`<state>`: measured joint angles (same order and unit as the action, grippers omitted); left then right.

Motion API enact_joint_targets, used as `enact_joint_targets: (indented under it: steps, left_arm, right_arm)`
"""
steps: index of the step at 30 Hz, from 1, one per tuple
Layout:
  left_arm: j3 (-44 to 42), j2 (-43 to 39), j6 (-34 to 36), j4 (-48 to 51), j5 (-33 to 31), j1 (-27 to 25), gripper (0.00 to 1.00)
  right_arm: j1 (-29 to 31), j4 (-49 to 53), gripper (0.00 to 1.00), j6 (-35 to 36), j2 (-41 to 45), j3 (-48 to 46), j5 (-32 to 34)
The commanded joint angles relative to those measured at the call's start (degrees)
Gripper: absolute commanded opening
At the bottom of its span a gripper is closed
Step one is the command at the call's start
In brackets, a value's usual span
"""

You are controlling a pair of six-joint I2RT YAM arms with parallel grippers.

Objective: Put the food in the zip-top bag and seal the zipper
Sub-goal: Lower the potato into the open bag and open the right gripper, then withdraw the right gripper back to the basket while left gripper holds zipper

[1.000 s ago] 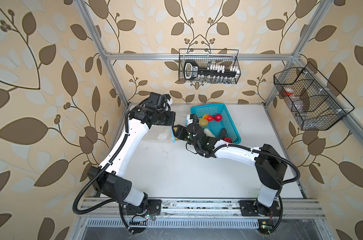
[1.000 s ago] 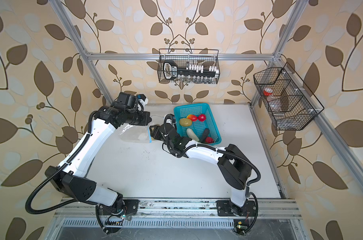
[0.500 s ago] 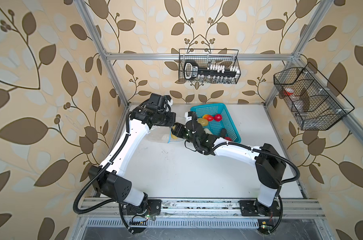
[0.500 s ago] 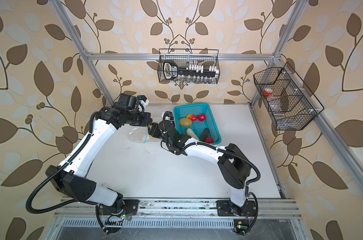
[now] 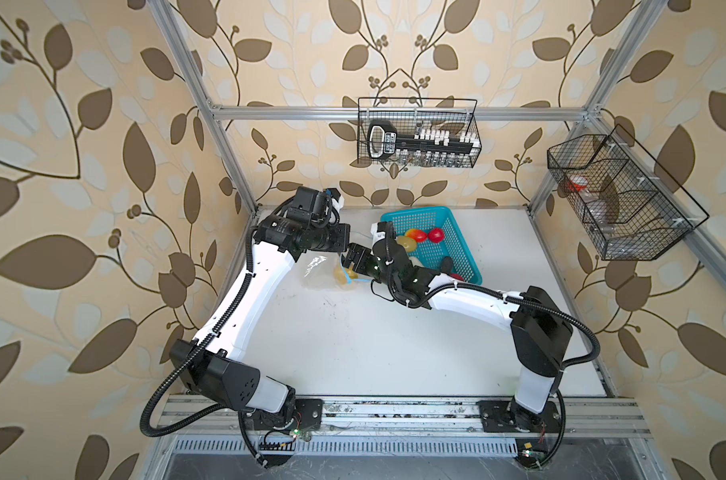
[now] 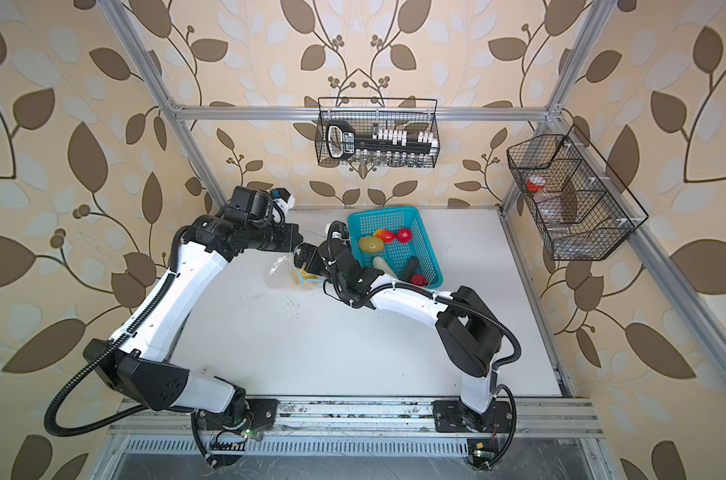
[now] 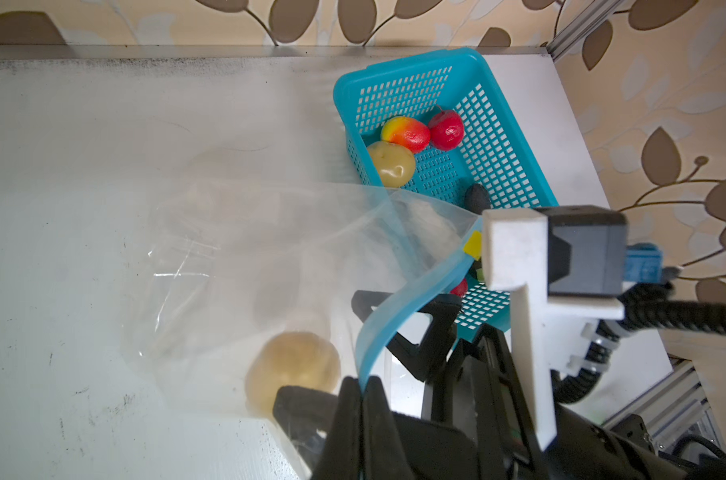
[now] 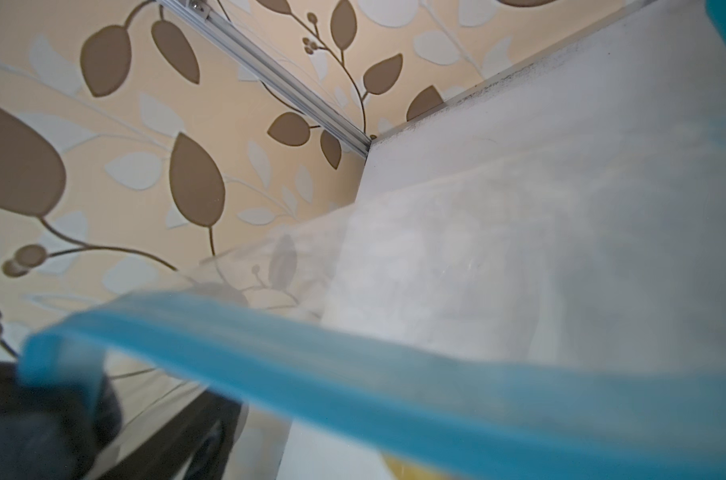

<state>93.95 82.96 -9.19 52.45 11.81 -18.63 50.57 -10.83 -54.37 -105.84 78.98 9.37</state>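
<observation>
The left fingers (image 7: 347,401) pinch the zipper (image 7: 398,299), holding the bag (image 7: 228,270) mouth up off the tabletop (image 7: 62,208). The right fingers (image 7: 440,316) stand wide and empty at that mouth, and one potato (image 7: 293,365) lies inside. Best to back straight out without snagging the zipper, then go to the basket (image 7: 498,145). Only a top view shows the white vegetable (image 6: 383,266) clearly; the right wrist view gives just blurred zipper.

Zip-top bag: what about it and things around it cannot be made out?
Right wrist view: the zipper, too near the lens, is blurred and hides what lies behind.
Both top views: the outline of the zip-top bag fades into the white table.
Left wrist view: bag film veils part of the basket.
</observation>
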Motion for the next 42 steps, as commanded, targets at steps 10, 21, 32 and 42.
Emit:
enact_joint_targets:
  steps: [10, 21, 32, 42]
  left_arm:
    - [0.05, -1.79, -0.39, -1.82, -1.08, 0.62, 0.00]
    - [-2.31, -2.88, 0.95, -3.14, -3.75, 0.62, 0.00]
    - [-5.07, -4.01, 2.06, -4.11, -5.79, 0.62, 0.00]
    - [-6.70, -4.42, 2.44, -5.42, -7.43, 0.62, 0.00]
  right_arm:
    - [0.07, 3.73, 1.00, 1.65, 3.14, 1.23, 1.86]
    - [-0.01, 7.05, 1.00, 2.49, 6.81, -0.51, 4.72]
    - [-0.39, 5.13, 0.88, 1.05, 11.72, -5.88, 4.87]
    - [-1.56, 10.57, 0.88, 1.82, 18.12, -10.04, 3.99]
